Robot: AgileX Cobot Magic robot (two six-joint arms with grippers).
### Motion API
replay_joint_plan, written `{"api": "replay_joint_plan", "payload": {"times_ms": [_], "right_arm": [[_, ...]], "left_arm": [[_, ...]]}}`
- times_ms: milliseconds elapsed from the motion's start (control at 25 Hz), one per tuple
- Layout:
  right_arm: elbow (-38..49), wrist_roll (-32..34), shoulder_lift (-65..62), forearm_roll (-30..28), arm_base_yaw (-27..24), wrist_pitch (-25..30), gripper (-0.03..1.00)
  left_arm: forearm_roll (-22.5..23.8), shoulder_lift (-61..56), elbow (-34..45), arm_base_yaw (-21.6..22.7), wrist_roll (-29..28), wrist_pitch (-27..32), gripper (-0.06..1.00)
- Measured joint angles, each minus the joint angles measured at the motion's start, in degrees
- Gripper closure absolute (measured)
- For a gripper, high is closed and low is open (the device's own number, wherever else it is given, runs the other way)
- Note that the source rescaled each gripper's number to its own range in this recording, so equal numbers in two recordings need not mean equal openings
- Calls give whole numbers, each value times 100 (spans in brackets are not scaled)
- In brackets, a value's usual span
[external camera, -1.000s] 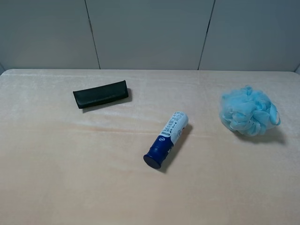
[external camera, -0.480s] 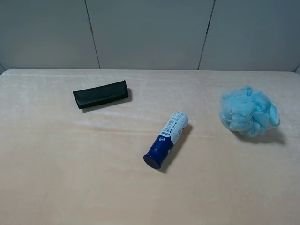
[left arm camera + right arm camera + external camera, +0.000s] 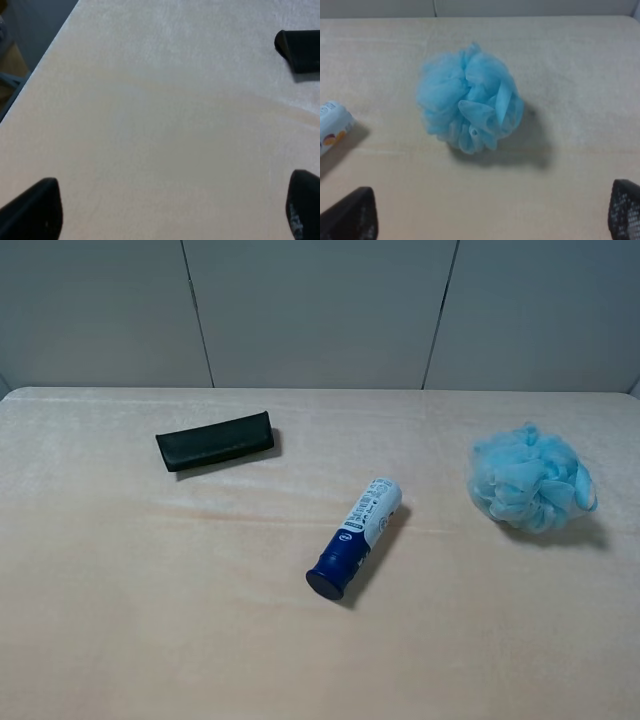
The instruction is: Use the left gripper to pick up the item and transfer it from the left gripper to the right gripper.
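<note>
The item [image 3: 532,478] is a puffy ball of light blue mesh, all ribbon-like folds and loose ruffles, resting on the bench [image 3: 150,590] toward its right side with a soft shadow beside it. My right end effector [image 3: 492,217] hovers on the near side of it with its black fingertips [image 3: 352,216] spread wide apart and holding nothing. My left end effector [image 3: 172,210] is likewise spread open and empty over bare bench.

The blue-and-white tube [image 3: 355,537] is a smooth cylinder lying on its side near the middle, its dark blue cap toward the near edge. The black case [image 3: 214,440] is flat, matte and oblong, lying well apart from the tube on the far left.

The three things lie well apart from one another, with open bench between them. From my left wrist the bench's left edge [image 3: 42,65] shows.

The bench covering is pale peach with a faint velvety sheen. Behind it stands a plain grey panelled wall [image 3: 320,310] with thin dark seams.
</note>
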Motion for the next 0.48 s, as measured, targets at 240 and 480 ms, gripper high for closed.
{"api": "replay_joint_plan", "payload": {"times_ms": [240, 480], "right_arm": [[0, 0, 0, 0, 0, -14, -3], [0, 0, 0, 0, 0, -14, -3]], "left_arm": [[0, 0, 0, 0, 0, 0, 2], [0, 0, 0, 0, 0, 0, 2]]}}
